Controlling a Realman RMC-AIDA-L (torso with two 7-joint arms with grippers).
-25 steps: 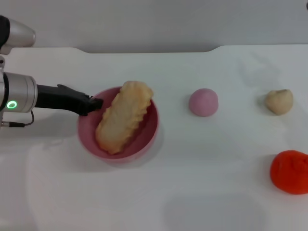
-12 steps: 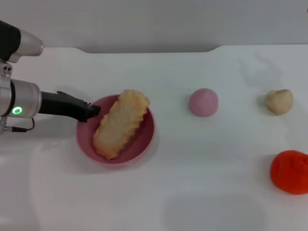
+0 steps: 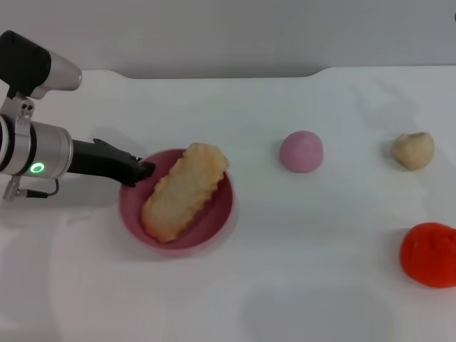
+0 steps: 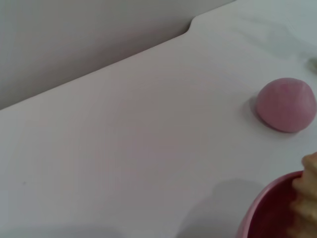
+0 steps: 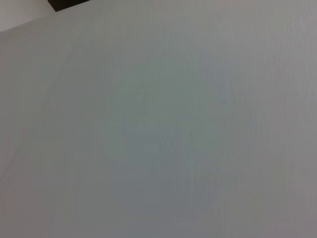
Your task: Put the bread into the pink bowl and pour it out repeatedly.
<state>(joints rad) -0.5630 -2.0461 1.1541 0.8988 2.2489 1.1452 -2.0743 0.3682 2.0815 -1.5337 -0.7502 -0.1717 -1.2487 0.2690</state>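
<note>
- Left gripper (image 3: 141,171): black fingers reach in from the robot's left and close on the far-left rim of the pink bowl (image 3: 135,214), pinching the wall; the arm behind it shows a lit green ring.
- Pink bowl: round, glossy, smooth deep inside, resting on the white table (image 3: 285,271). In the left wrist view only a curved slice of its rim (image 4: 257,213) shows.
- Bread (image 3: 184,191): long ridged loaf, pale tan side up with wavy, scalloped edges. It lies diagonally inside the bowl, one end low against the near-left wall, the other propped on the far-right rim and jutting a little past it. About as long as the bowl is wide. A tan edge of it (image 4: 309,186) shows in the left wrist view.
- Pink dome-shaped ball (image 3: 301,151): on the table to the right of the bowl, apart from it; also seen at (image 4: 286,104).
- Tan rounded lump (image 3: 413,150): farther right, near the table's edge.
- Red-orange lump (image 3: 429,254): nearer the robot, far right.
- Right gripper: out of sight; its wrist view shows only a plain pale surface.
</note>
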